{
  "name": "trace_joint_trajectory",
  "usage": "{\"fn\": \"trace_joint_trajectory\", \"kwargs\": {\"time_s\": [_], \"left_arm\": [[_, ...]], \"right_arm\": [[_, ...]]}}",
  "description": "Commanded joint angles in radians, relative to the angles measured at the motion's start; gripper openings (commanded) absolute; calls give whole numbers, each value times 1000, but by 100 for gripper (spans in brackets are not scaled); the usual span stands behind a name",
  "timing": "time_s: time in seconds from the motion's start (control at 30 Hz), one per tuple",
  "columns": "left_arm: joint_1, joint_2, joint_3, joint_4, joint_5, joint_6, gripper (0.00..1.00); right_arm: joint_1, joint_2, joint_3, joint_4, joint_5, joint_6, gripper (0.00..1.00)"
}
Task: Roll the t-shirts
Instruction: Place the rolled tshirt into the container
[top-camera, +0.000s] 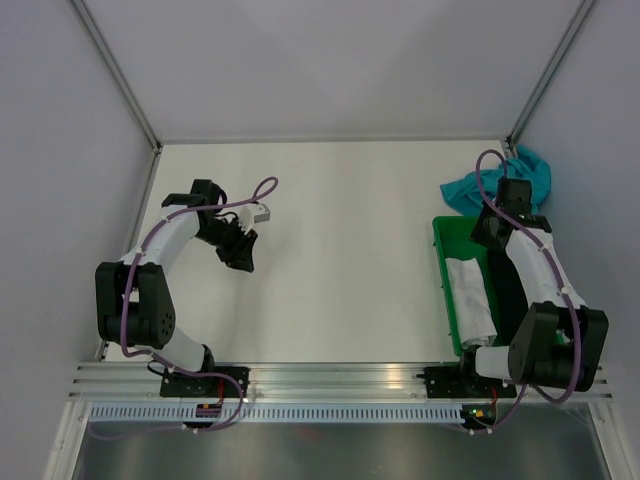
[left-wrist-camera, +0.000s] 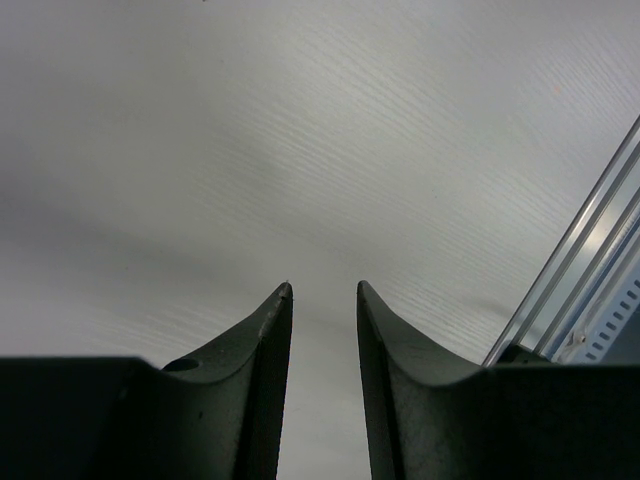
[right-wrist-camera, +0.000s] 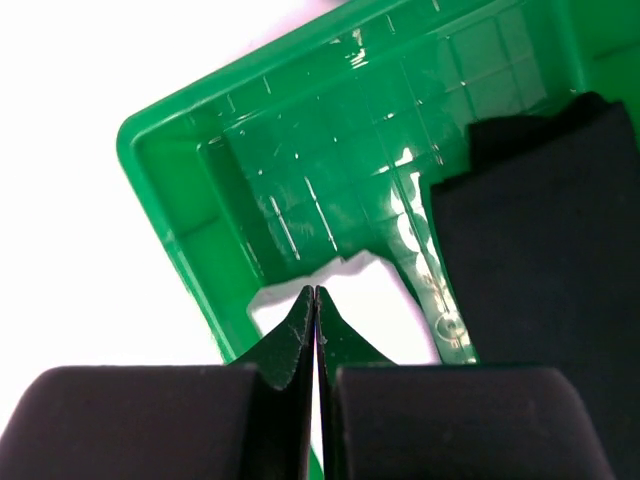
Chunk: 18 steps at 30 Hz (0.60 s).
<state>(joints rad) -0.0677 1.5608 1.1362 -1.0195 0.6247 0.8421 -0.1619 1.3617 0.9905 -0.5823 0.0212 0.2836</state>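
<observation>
The white t-shirt (top-camera: 470, 290) lies bunched lengthwise inside the green crate (top-camera: 441, 262); a piece of it shows in the right wrist view (right-wrist-camera: 370, 300). The teal-blue t-shirt (top-camera: 517, 178) lies crumpled on the table behind the crate, at the back right. My right gripper (top-camera: 489, 228) hovers over the crate's far end. In the right wrist view it (right-wrist-camera: 316, 291) is shut with nothing between the fingers, above the white cloth. My left gripper (top-camera: 241, 256) is over bare table at the left, far from both shirts, open and empty (left-wrist-camera: 325, 290).
The green crate (right-wrist-camera: 180, 200) stands along the right side of the table. A flat black shape (right-wrist-camera: 545, 240) lies in it beside the white cloth. An aluminium rail (top-camera: 340, 375) runs along the near edge and shows in the left wrist view (left-wrist-camera: 585, 270). Grey walls enclose the table.
</observation>
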Motion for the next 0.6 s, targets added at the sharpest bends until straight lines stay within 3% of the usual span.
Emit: {"fn": "trace_joint_trajectory", "kwargs": {"time_s": [0.0, 0.27, 0.43, 0.57], "left_arm": [[5, -10, 31, -4, -8, -12, 38], [5, -39, 36, -5, 3, -38, 38], [5, -62, 20, -7, -2, -35, 38], [5, -65, 19, -8, 0, -34, 38]], "right_arm": [[-4, -129, -44, -13, 16, -15, 3], [-4, -297, -252, -119, -99, 181, 7], [-5, -316, -309, -113, -27, 297, 23], [-7, -384, -335, -114, 80, 448, 20]]}}
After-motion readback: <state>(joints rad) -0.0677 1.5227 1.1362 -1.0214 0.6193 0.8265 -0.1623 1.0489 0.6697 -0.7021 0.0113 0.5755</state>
